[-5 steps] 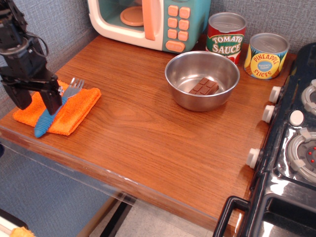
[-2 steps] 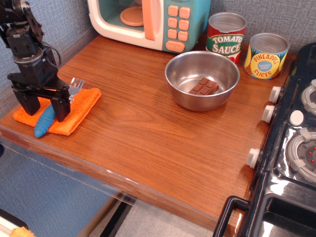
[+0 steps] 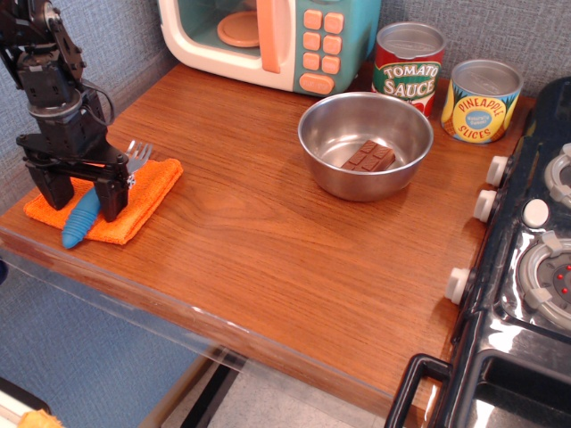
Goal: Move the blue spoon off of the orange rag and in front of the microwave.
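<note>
Poised low over the orange rag (image 3: 105, 198), the gripper (image 3: 82, 194) stood with its two fingers apart, one on either side of the blue spoon (image 3: 93, 207), whose ribbed handle lay between them and whose silver tines pointed away past the far finger. The spoon still rested on the cloth, not yet lifted. A clean pick probably meant closing squarely on the thick handle, low enough to catch plastic but not the fuzzy cloth beneath, so the rag would not ride up with it. The microwave (image 3: 268, 36) stood well beyond the gripper, up and to its right, with bare wood in front of it; the steel bowl (image 3: 365, 143) holding a chocolate bar (image 3: 369, 157) sat farther right. Compared with a second earlier, the arm had shifted slightly toward the tines and settled; the fingers' spread looked unchanged.
</note>
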{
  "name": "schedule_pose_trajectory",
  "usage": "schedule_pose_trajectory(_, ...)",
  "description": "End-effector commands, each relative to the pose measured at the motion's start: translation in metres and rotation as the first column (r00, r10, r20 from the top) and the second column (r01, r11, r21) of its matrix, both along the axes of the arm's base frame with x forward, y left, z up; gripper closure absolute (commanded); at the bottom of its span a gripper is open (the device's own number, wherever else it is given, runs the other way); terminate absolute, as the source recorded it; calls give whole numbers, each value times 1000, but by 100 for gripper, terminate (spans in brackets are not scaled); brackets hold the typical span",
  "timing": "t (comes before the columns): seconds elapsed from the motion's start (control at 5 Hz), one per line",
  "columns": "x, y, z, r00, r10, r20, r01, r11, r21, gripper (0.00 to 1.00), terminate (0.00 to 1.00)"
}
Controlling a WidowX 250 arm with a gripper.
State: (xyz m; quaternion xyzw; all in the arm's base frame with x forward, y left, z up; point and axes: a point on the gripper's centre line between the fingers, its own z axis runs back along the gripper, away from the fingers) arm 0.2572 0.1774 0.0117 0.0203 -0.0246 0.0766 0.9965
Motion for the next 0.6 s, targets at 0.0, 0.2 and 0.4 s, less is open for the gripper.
schedule_pose_trajectory(0.0,4,1,24,998,-4,62,2,1000,28,0,0)
schedule_pose_trajectory(0.2,4,1,34,996,-9,87,7,1000,22,0,0)
schedule_pose_trajectory(0.4,3,-1,37,995,-13,94,10,1000,24,0,0)
